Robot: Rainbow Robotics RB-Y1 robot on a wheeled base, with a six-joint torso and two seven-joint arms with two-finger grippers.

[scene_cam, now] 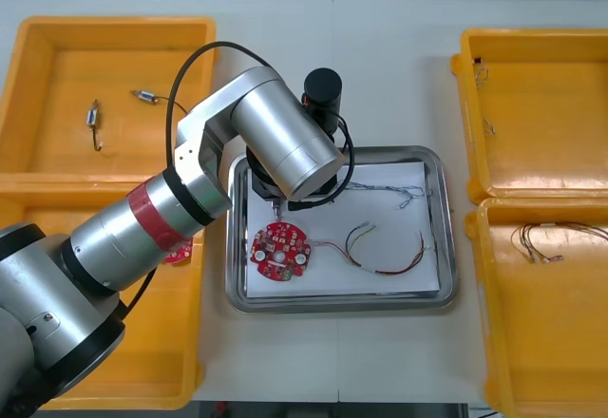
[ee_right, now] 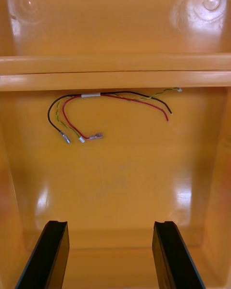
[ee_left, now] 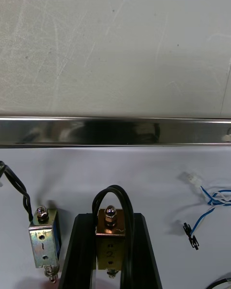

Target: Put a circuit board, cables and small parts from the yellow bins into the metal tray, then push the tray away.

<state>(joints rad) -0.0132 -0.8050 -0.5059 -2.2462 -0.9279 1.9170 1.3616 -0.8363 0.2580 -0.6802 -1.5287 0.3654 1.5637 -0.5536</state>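
While our left claw (ee_left: 109,221) clamps a small metal part (ee_left: 109,233) over the tray (ee_left: 115,131),
our right claw (ee_right: 109,224) gapes above cables (ee_right: 91,95), four o'clock bin (ee_right: 115,183).

Left arm (scene_cam: 190,199) reaches diagonally fwd from the front view's lower-left corner, elbow bent, wrist (scene_cam: 285,147) aimed steeply down. Left gripper (ee_left: 109,217): fingers narrowly apart, clamped on a small metal part (ee_left: 109,243). Right gripper (ee_right: 109,229): fingers spread wide, approx. parallel, empty.
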